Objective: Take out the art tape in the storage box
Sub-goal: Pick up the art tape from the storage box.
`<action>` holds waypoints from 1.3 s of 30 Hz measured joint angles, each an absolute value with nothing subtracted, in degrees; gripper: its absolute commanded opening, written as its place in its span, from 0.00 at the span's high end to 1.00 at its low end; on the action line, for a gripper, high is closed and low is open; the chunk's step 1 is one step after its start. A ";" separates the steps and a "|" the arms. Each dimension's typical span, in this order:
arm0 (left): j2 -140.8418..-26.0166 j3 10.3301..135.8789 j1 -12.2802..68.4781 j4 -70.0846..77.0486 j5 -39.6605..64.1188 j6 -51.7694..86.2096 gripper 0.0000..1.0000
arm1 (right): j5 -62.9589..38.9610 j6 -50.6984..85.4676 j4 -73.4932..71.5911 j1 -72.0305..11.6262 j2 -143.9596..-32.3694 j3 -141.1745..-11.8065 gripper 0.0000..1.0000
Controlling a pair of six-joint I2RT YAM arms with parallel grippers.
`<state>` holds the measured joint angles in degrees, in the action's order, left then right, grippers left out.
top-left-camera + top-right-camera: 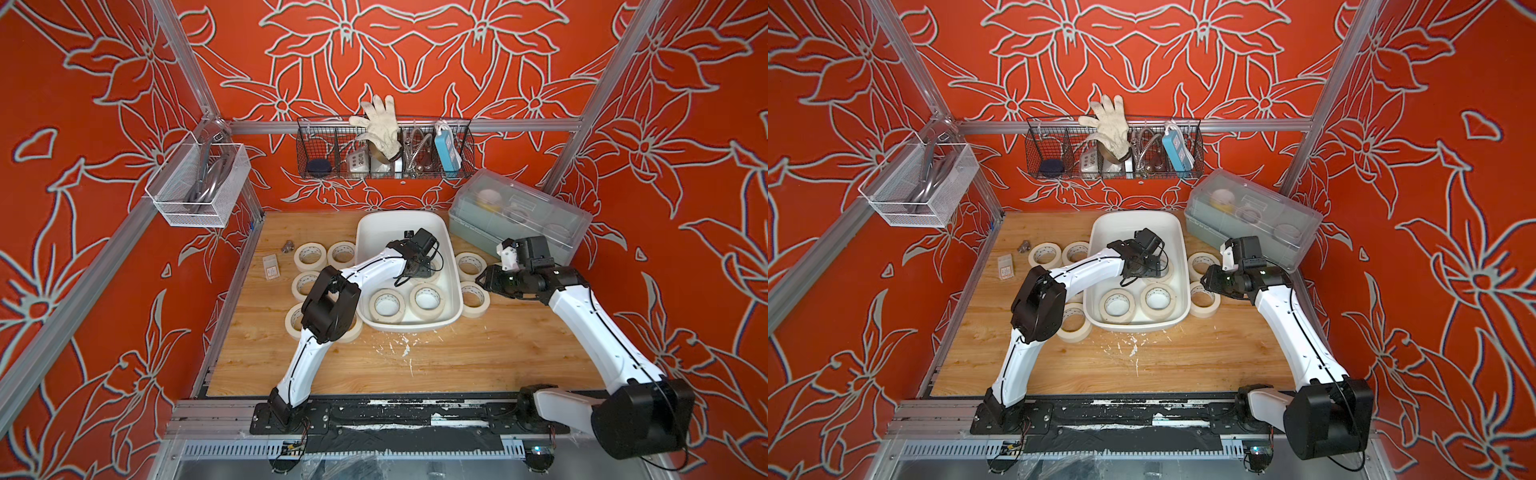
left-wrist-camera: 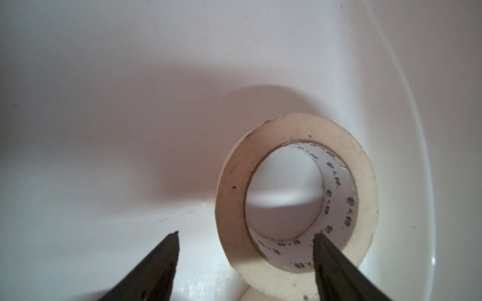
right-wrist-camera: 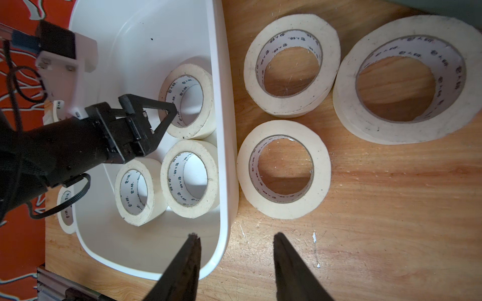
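Note:
The white storage box [image 1: 399, 216] sits mid-table and holds three cream art tape rolls [image 3: 189, 178]. My left gripper [image 2: 246, 234] reaches down into the box, open. Its jaws straddle the wall of one tilted roll [image 2: 297, 206]: one fingertip is in the white core and the other is outside, clear of the tape. From above, that wrist [image 1: 419, 253] hides part of this roll. My right gripper [image 3: 236, 235] hangs open and empty over the box's right rim [image 3: 227, 104]. More rolls lie on the table left [image 1: 310, 254] and right [image 1: 471, 264] of the box.
A grey-green box with a clear lid [image 1: 519, 216] stands at the back right, close behind my right wrist. Wire baskets hang on the back wall [image 1: 384, 153] and at the left [image 1: 199, 183]. A small metal fitting [image 1: 288, 246] and a packet [image 1: 271, 266] lie at the table's left.

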<state>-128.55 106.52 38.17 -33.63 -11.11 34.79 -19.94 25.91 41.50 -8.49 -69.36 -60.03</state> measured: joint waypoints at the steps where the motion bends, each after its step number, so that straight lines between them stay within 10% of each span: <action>1: -129.21 106.98 38.06 -33.74 -10.96 34.81 0.25 | -20.10 25.91 41.43 -8.49 -69.47 -59.92 0.52; 26: -131.57 106.69 36.62 -31.70 -9.80 34.74 0.81 | -22.11 27.00 38.92 -8.60 -70.50 -59.22 0.54; 39: -118.98 95.37 36.32 -31.51 -12.82 31.88 0.88 | -22.11 27.81 38.89 -9.28 -70.52 -59.77 0.54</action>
